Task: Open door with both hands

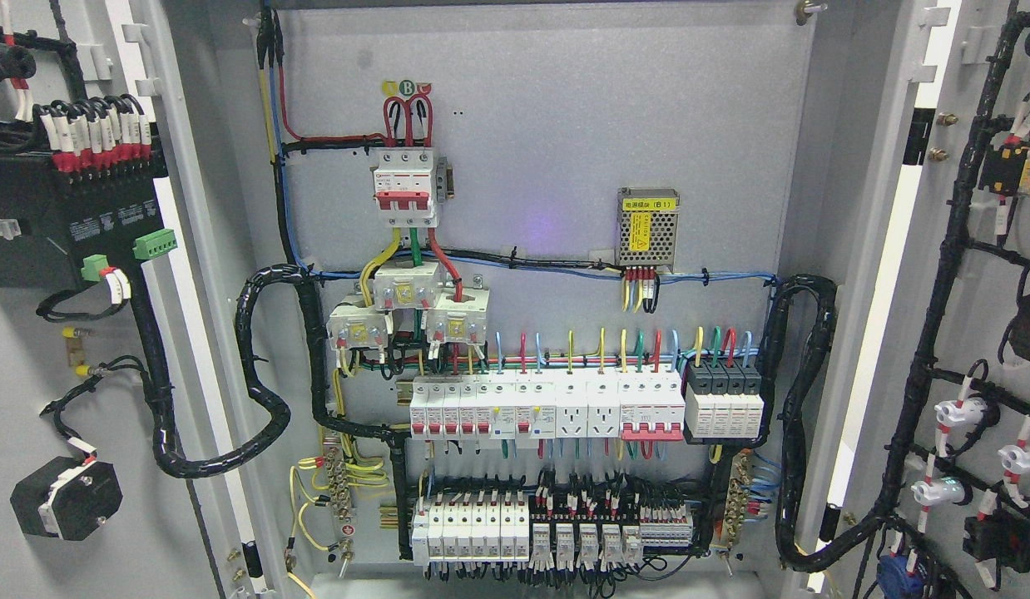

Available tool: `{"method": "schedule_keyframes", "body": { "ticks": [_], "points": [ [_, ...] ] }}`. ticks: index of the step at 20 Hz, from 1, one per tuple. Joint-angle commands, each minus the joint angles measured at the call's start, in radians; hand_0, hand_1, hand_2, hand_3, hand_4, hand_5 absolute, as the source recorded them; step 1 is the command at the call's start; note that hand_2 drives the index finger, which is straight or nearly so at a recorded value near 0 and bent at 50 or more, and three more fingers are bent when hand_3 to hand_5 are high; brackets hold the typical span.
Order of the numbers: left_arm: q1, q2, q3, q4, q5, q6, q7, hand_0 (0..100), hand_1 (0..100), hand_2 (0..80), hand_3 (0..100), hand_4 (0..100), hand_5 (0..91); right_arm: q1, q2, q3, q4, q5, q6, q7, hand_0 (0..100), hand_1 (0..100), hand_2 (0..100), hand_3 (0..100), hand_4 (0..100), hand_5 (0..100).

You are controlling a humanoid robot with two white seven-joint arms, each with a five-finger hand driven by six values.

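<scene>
Both doors stand swung wide. Left door (32,349) fills the left edge of frame, inner face showing, with a black terminal module (66,216) near its top and a black rotary switch back (66,497) lower down. Right door (981,333) fills the right edge, its inner face laced with a black wire loom (931,333) and white indicator-lamp backs (960,412). Between them the cabinet backplate (565,125) is fully exposed: red three-pole main breaker (405,187) upper left, mesh-cased power supply (647,216) upper right, a row of breakers and sockets (548,408) across the lower middle, relays along the bottom edge.

No robot hand or arm is visible, so the state of the fingers cannot be told.

Judgement: opening looks done or nearly so. To finish well, push each door only at its bare outer edge, keep clear of the looms crossing the hinge sides, stop before the cables pull taut, and release evenly so neither door swings back.
</scene>
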Motion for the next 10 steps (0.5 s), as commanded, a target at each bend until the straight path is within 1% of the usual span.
{"method": "schedule_keyframes", "body": {
  "ticks": [1,4,7,8,9,10],
  "points": [
    [0.006,0.030,0.081,0.056,0.021,-0.113,0.004,0,0,0.0,0,4,0.0,-0.006,-0.003,-0.039,0.031,0.000,-0.001,0.000,0,0,0,0,0,0],
    [0.000,0.038,0.104,0.070,0.030,-0.051,0.004,0,0,0.0,0,4,0.0,-0.028,-0.005,-0.039,0.047,0.000,-0.001,0.000,0,0,0,0,0,0],
    [-0.006,0.041,0.110,0.091,0.035,-0.031,0.004,0,0,0.0,0,4,0.0,-0.041,-0.005,-0.039,0.050,-0.002,-0.001,0.005,0,0,0,0,0,0],
    [-0.009,0.044,0.113,0.105,0.035,-0.030,0.004,0,0,0.0,0,4,0.0,-0.041,-0.005,-0.039,0.050,-0.011,0.000,0.031,0,0,0,0,0,0],
    [-0.014,0.046,0.118,0.120,0.035,-0.029,0.004,0,0,0.0,0,4,0.0,-0.042,-0.005,-0.039,0.050,-0.034,0.000,0.075,0,0,0,0,0,0],
    [-0.023,0.049,0.120,0.134,0.033,-0.024,0.002,0,0,0.0,0,4,0.0,-0.042,-0.005,-0.039,0.050,-0.052,0.000,0.109,0,0,0,0,0,0]
  ]
}}
